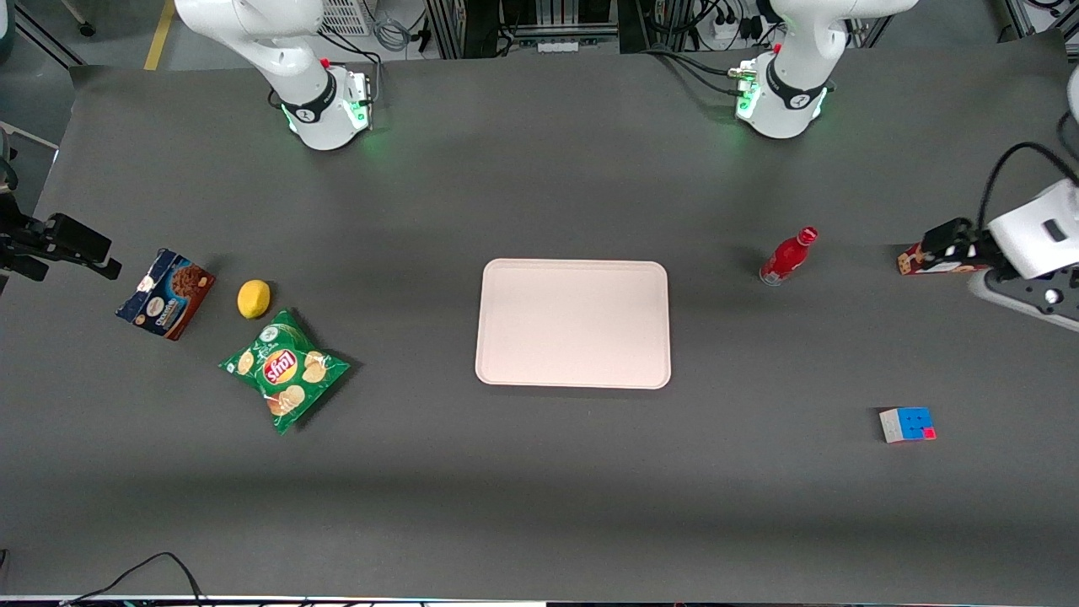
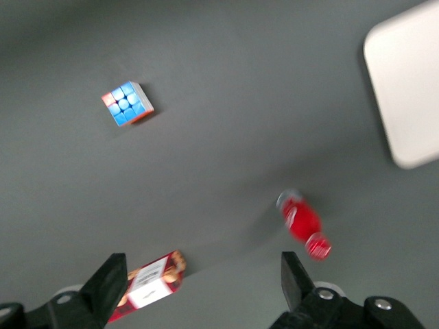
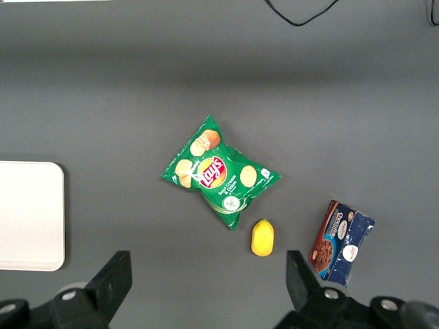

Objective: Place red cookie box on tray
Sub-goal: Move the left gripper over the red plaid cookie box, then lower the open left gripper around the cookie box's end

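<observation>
We're looking at the tray [image 1: 573, 324] sitting mid-table, nothing on it yet. The red box [image 1: 910, 260] is lying way off toward the working arm's end, mostly covered by the arm, so only one end is showing. Our gripper [image 2: 202, 274] is hovering over it with fingers spread wide, gripping nothing, probably lining up a grab. The bottle [image 2: 304, 224] is standing between box and tray.

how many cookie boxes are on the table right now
2. The red cookie box lies at the working arm's end of the table, partly hidden under the open hand. The blue cookie box lies at the parked arm's end, beside the lemon.
</observation>
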Robot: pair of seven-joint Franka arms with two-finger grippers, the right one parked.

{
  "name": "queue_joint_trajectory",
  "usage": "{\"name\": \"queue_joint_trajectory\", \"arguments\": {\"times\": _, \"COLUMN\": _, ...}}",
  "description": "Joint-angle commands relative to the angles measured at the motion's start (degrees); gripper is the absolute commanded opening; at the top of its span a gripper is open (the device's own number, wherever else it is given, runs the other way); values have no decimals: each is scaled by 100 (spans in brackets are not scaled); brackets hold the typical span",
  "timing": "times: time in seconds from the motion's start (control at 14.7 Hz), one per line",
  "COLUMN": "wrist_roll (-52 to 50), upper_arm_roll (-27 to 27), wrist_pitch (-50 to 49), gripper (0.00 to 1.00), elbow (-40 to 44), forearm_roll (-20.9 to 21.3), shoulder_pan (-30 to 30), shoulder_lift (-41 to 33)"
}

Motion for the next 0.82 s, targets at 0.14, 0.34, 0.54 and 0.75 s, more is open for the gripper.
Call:
{"name": "queue_joint_trajectory", "arguments": {"times": 0.14, "wrist_roll": 2704, "upper_arm_roll": 687, "wrist_pitch": -473, "gripper": 100, "elbow": 64, "forearm_roll": 18, "shoulder_pan": 8, "shoulder_lift": 78}}
{"name": "queue_joint_trajectory", "arguments": {"times": 0.34, "wrist_roll": 3725, "upper_arm_roll": 934, "wrist_pitch": -386, "gripper": 100, "elbow": -68, "forearm_roll": 79, "shoulder_pan": 51, "shoulder_lift": 96}}
{"name": "queue_joint_trajectory", "arguments": {"times": 0.54, "wrist_roll": 4744, "upper_arm_roll": 951, "wrist_pitch": -201, "gripper": 100, "elbow": -147, "forearm_roll": 370, "shoulder_pan": 191, "shoulder_lift": 96}}
{"name": "queue_joint_trajectory", "arguments": {"times": 0.75, "wrist_roll": 5799, "upper_arm_roll": 951, "wrist_pitch": 1050, "gripper": 100, "elbow": -1241, "forearm_roll": 501, "shoulder_pan": 560, "shoulder_lift": -349}}
